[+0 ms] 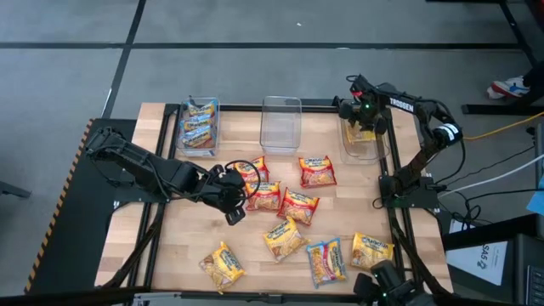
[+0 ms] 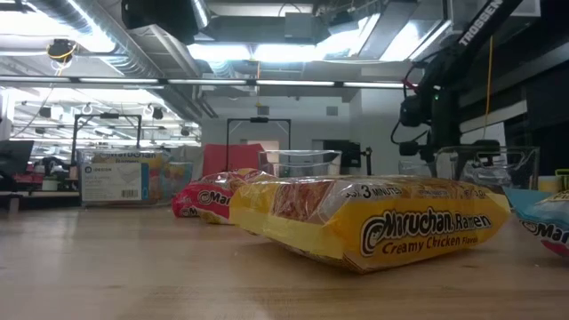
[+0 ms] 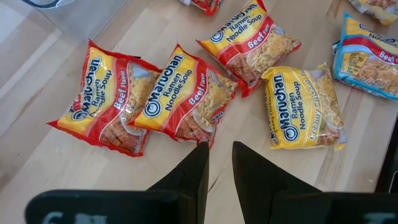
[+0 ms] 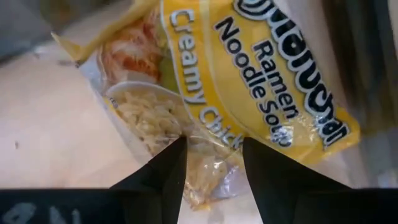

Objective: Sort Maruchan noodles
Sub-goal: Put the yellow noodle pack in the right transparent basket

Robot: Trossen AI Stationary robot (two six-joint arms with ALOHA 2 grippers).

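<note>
A pale wooden surface (image 1: 170,246) sits inside a black frame on a grey floor. Three clear plastic bins stand in a row along its far edge: the left bin (image 1: 199,127), the middle bin (image 1: 280,124) and the right bin (image 1: 364,146). Cables (image 1: 501,174) trail over the floor to the right, and a red, white and blue shoe (image 1: 510,87) lies near the picture's right edge.

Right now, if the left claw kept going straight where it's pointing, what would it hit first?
Probably the middle red beef packet: the left claw, slightly open, aims at its near edge, though depth is uncertain.
</note>
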